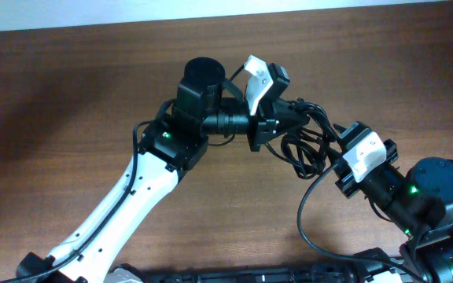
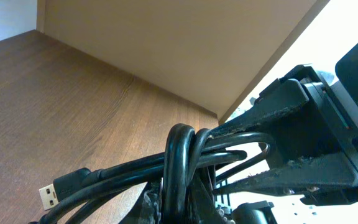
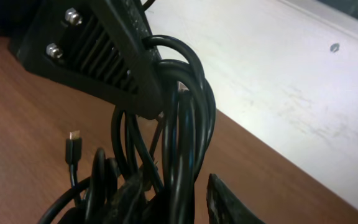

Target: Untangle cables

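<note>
Your wooden table [image 1: 69, 94] fills the overhead view, and both arms reach in over it. The left arm [image 1: 132, 196] comes up from the lower left, and the right arm [image 1: 423, 196] from the lower right corner. They meet right of centre, about halfway down the view.

The cables [image 1: 305, 145] hang bunched between the two wrists as a tangle of thin black loops, and much of the bundle looks lifted off the table.

Your left fingers [image 2: 253, 118] are closed tight on the cables, with several strands looped around and between them. Your right fingers [image 3: 126, 196] stand partly apart with strands running down between them. A sliver of table shows beside one finger, and I cannot tell whether they pinch anything.

A USB plug [image 2: 50, 196] sticks out of the bundle in the left wrist view. A smaller plug [image 3: 73, 149] hangs free at a cord's end in the right wrist view.
</note>
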### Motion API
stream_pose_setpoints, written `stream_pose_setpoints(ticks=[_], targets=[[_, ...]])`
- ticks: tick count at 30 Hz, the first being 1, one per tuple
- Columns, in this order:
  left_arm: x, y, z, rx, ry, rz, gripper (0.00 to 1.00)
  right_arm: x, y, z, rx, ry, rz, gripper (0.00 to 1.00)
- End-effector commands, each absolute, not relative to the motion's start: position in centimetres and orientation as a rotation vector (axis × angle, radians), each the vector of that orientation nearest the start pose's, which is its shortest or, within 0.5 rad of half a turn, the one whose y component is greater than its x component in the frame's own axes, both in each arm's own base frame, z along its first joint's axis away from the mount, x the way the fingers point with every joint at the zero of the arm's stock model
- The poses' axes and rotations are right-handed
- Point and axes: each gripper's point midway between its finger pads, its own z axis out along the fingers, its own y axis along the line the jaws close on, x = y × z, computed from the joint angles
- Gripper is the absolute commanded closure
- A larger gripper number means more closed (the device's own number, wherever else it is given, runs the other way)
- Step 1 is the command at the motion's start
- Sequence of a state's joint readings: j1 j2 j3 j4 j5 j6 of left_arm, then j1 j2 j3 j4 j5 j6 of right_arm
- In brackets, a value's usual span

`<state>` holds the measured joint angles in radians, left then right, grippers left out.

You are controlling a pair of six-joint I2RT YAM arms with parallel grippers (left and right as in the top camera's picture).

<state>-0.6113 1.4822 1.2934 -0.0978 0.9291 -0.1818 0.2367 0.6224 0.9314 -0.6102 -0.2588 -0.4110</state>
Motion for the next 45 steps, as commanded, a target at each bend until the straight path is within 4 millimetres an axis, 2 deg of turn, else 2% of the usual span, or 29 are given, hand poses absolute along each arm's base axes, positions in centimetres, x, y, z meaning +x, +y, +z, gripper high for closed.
stream_pose_setpoints(ticks=[1, 4, 8, 9, 10, 14, 18, 24, 27, 29, 31, 33, 34, 38, 42, 45], targets=[[25.5, -35.3, 35.1, 1.116, 1.603, -1.404, 1.0, 23.1, 10.1, 33.6, -0.747, 1.686, 0.119, 0.75], [24.7, -35.6, 35.2, 1.146, 1.584, -1.425, 1.0, 23.1, 10.1, 33.6, -0.747, 1.686, 0.119, 0.75], [24.3, -36.0, 35.2, 1.185, 1.541, -1.401, 1.0, 23.1, 10.1, 33.6, -0.747, 1.686, 0.119, 0.96], [24.3, -36.0, 35.2, 1.185, 1.541, -1.401, 1.0, 23.1, 10.1, 33.6, -0.747, 1.686, 0.119, 0.96], [24.3, -36.0, 35.2, 1.185, 1.542, -1.4, 0.96, 23.1, 10.1, 33.6, -0.747, 1.686, 0.119, 0.96], [25.0, -36.0, 35.1, 1.159, 1.558, -1.368, 0.57, 23.1, 10.1, 33.6, -0.746, 1.686, 0.118, 0.96], [24.8, -36.0, 35.0, 1.161, 1.566, -1.374, 0.51, 23.5, 9.3, 33.7, -0.707, 1.7, 0.074, 0.96], [24.8, -35.9, 34.9, 1.161, 1.573, -1.375, 0.5, 23.9, 9.4, 35.4, -0.608, 1.663, 0.137, 0.96], [24.8, -35.9, 34.9, 1.161, 1.573, -1.375, 0.52, 23.9, 9.4, 35.5, -0.592, 1.664, 0.151, 0.96], [24.8, -35.9, 34.9, 1.161, 1.573, -1.375, 0.57, 23.9, 9.6, 35.8, -0.57, 1.661, 0.182, 0.96], [24.8, -35.9, 34.9, 1.161, 1.573, -1.375, 0.72, 23.9, 9.7, 35.8, -0.575, 1.66, 0.189, 0.96], [24.9, -35.9, 34.8, 1.156, 1.575, -1.369, 0.94, 23.9, 9.7, 35.8, -0.576, 1.66, 0.188, 0.96], [25.0, -35.9, 34.8, 1.153, 1.578, -1.365, 1.0, 23.9, 9.7, 35.8, -0.576, 1.66, 0.188, 0.96], [26.7, -35.7, 34.2, 1.064, 1.652, -1.297, 1.0, 23.9, 9.7, 35.8, -0.575, 1.66, 0.188, 0.96], [30.9, -33.8, 32.4, 0.711, 1.919, -1.215, 1.0, 24.0, 9.4, 35.8, -0.563, 1.665, 0.175, 0.96], [32.6, -32.0, 31.1, 0.537, 2.038, -1.193, 1.0, 24.3, 8.7, 35.7, -0.488, 1.689, 0.166, 0.96]])
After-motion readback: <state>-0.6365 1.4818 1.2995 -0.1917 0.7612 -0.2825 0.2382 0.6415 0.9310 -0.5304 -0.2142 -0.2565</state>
